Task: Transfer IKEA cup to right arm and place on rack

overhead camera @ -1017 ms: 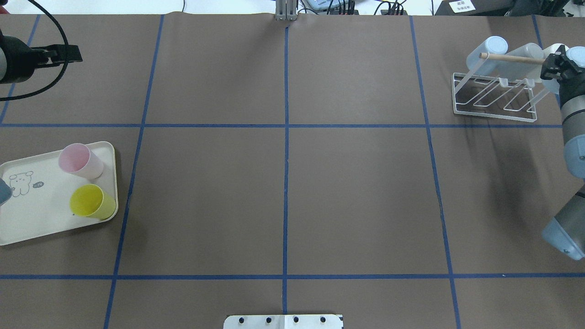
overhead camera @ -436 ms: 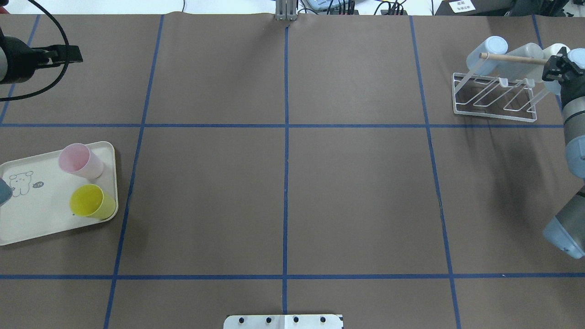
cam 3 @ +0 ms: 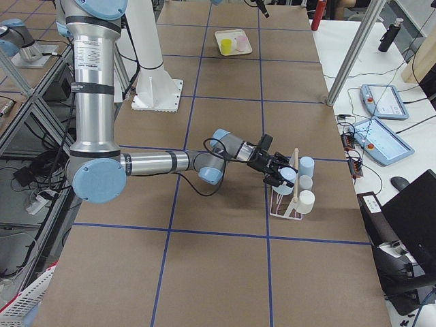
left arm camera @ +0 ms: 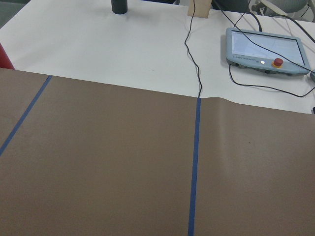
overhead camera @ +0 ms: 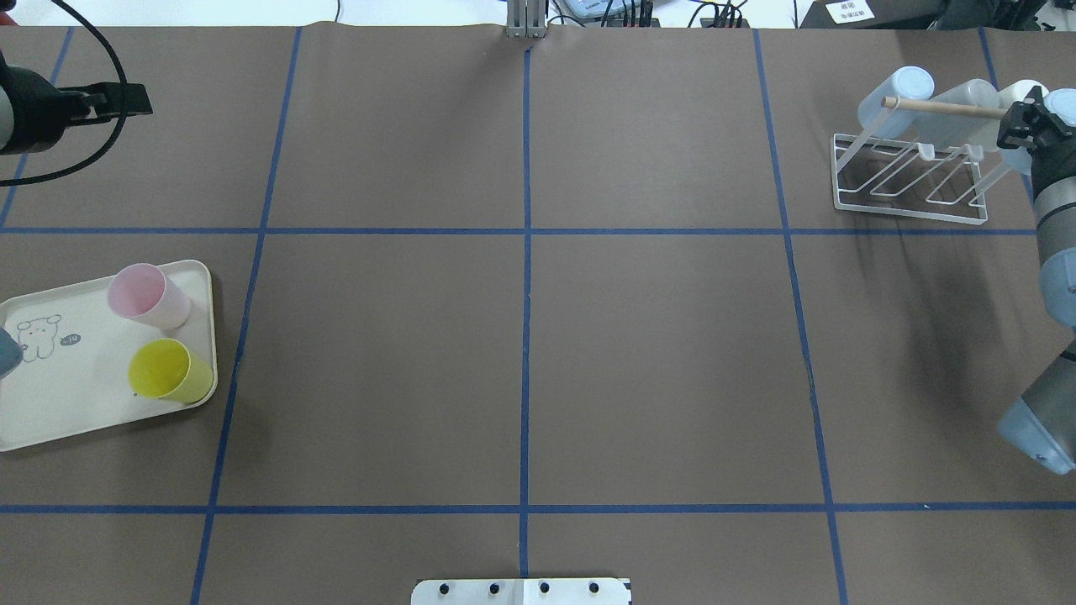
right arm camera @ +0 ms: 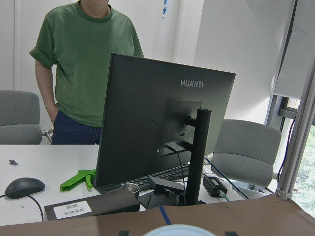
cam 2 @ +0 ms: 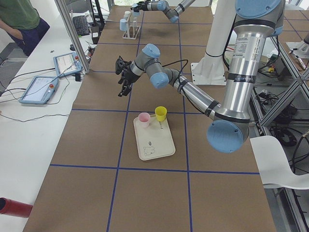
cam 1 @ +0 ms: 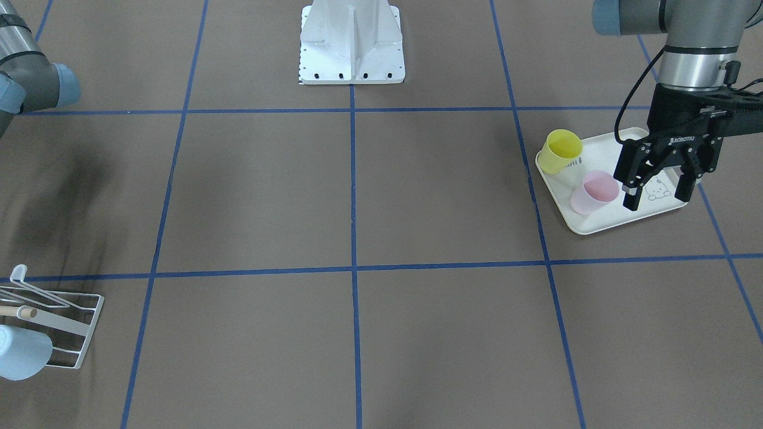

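The white wire rack with its wooden dowel stands at the far right. It carries a blue cup, a clear cup and a white cup. My right gripper is at the rack's right end and appears shut on a pale blue IKEA cup. That cup's rim shows at the bottom of the right wrist view. My left gripper is open and empty. It hangs high over the far left of the table, beyond the tray.
A cream cartoon-print tray at the left edge holds a pink cup and a yellow cup. The robot's base plate is at the near edge. A monitor and a person are beyond the table.
My right gripper has shifted slightly to the right at the rack's end. The left arm, the tray and its cups have not moved.
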You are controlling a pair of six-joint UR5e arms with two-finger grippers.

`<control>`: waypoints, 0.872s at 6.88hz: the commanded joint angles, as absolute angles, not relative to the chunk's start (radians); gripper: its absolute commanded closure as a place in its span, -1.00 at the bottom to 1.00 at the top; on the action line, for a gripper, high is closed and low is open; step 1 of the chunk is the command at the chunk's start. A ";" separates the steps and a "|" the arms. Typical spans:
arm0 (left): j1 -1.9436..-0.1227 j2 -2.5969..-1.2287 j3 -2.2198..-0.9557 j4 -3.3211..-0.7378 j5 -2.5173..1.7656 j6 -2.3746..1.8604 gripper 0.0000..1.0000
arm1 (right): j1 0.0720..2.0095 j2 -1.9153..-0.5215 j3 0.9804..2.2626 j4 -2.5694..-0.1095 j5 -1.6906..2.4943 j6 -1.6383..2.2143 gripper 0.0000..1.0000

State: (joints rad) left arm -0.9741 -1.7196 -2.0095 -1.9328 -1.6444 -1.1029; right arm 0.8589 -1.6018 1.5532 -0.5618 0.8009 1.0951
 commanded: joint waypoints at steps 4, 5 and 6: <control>-0.974 -1.720 -2.010 -1.933 -1.644 -1.103 -1.00 | 0.857 -1.600 1.522 -0.563 0.804 1.097 1.00; -0.974 -1.720 -2.010 -1.933 -1.644 -1.103 -1.00 | 0.857 -1.597 1.516 -0.561 0.804 1.098 1.00; -0.974 -1.720 -2.011 -1.933 -1.644 -1.103 -1.00 | 0.857 -1.598 1.516 -0.563 0.804 1.098 1.00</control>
State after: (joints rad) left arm -0.9741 -1.7196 -2.0098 -1.9328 -1.6444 -1.1029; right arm 0.8576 -1.5985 1.5180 -0.5621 0.8037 1.0978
